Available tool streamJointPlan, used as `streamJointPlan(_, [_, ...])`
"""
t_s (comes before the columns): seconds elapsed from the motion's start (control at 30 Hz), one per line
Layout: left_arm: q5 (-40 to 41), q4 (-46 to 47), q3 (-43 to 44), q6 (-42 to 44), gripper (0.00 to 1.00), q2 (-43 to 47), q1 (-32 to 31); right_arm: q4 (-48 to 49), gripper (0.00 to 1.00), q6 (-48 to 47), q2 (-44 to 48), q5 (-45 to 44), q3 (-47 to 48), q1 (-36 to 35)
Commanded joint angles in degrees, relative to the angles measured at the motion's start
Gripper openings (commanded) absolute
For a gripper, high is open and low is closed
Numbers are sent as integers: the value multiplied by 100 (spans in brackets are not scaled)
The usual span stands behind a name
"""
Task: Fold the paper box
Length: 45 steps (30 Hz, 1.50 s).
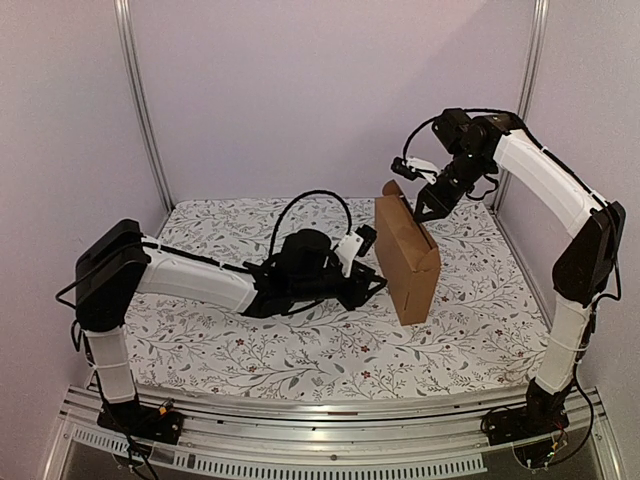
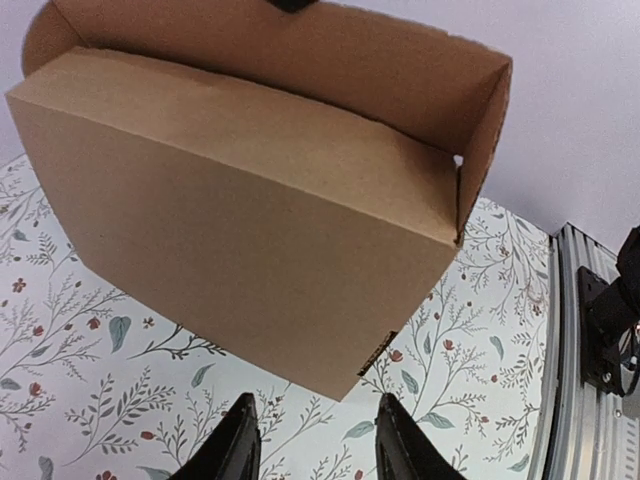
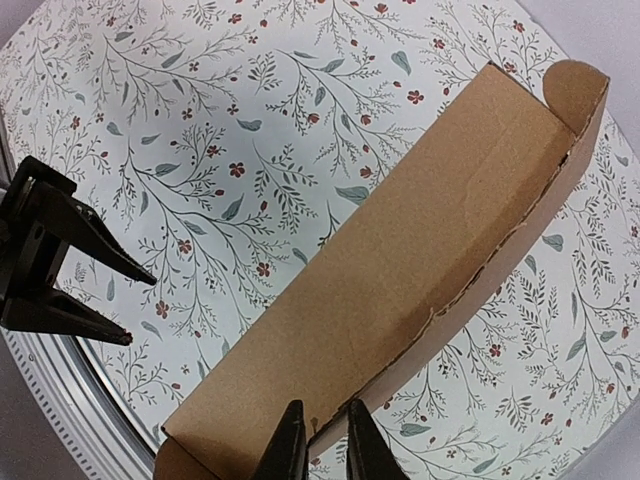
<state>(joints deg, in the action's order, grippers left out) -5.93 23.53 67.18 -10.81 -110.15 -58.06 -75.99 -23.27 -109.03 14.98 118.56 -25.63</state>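
The brown paper box (image 1: 408, 262) stands on its narrow side on the floral cloth, right of centre, with a rounded flap sticking up at its far end. My right gripper (image 1: 425, 215) comes down onto the box's top far edge. In the right wrist view its fingers (image 3: 290, 445) sit close together over the cardboard seam of the paper box (image 3: 420, 260), pinching that edge. My left gripper (image 1: 372, 282) is about halfway up beside the box's left face. In the left wrist view the left gripper (image 2: 318, 445) is open and holds nothing, with the paper box (image 2: 250, 220) just ahead of the fingertips.
The floral tablecloth (image 1: 250, 340) covers the table. An aluminium rail (image 1: 320, 440) runs along the near edge, and frame posts (image 1: 140, 100) stand at the back corners against plain walls. The open left gripper (image 3: 142, 310) also shows at the left of the right wrist view.
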Motion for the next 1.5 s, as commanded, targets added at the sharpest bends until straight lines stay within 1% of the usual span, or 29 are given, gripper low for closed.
streamJointPlan(0.0, [576, 880, -91, -901, 40, -203, 58, -244, 13, -448, -45, -126, -6, -39])
streamJointPlan(0.17, [763, 1060, -130, -1163, 40, -260, 49, -305, 12, -728, -58, -27, 40, -31])
streamJointPlan(0.3, [886, 1176, -467, -1188, 40, -32, 47, -336, 12, -829, -57, 3, 61, -38])
streamJointPlan(0.4, [1131, 1147, -787, -1061, 41, 286, 53, -396, 12, -950, -61, 67, 75, -38])
streamJointPlan(0.6, [1642, 771, -1179, -682, 44, 872, 125, -633, 12, -1210, -142, 246, 174, -35])
streamJointPlan(0.87, [2244, 438, -1306, -664, 45, 1176, 244, -878, 12, -1623, -168, 426, 180, -38])
streamJointPlan(0.97, [2495, 212, -1266, -619, 49, 1344, 371, -986, 11, -1867, -130, 558, 181, -36])
streamJointPlan(1.03, [2503, 37, -1205, -524, 53, 1425, 521, -1029, 11, -2015, -119, 597, 184, -38])
streamJointPlan(1.17, [2267, -489, -658, -325, 59, 1357, 981, -1064, 11, -2207, -115, 635, 199, -36])
streamJointPlan(1.33, [1184, -1110, 388, -221, 63, 870, 1735, -1265, 11, -2413, -151, 915, 368, -43])
streamJointPlan(1.47, [150, -1353, 1261, 30, 67, 277, 2156, -1338, 11, -2517, -227, 1013, 409, -36])
